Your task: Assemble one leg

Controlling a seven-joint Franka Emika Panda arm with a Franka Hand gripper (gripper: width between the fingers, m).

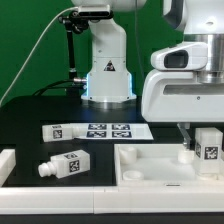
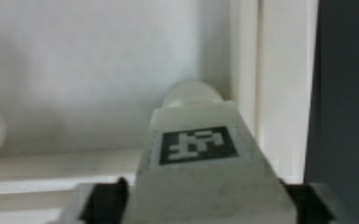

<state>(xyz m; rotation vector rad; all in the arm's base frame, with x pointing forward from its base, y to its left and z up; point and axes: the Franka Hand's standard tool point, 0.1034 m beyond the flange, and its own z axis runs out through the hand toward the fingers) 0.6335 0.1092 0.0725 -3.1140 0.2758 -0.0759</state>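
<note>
My gripper (image 1: pixel 205 140) is closing on a leg (image 1: pixel 209 146), a small white block with a black-and-white tag, which is upright over the right end of the large white tabletop (image 1: pixel 150 160). In the wrist view the leg (image 2: pixel 199 145) fills the space between my dark fingers (image 2: pixel 105 200), its round stub end pointing into the tabletop's corner by the raised rim (image 2: pixel 247 80). Another leg (image 1: pixel 66 165) lies on its side on the black table at the exterior view's left. A round white stub (image 1: pixel 185 154) stands in the tabletop beside the upright leg.
The marker board (image 1: pixel 95 130) lies behind the tabletop. A white block (image 1: pixel 7 160) sits at the left edge of the exterior view. The robot base (image 1: pixel 107 75) stands at the back. A white border strip runs along the front.
</note>
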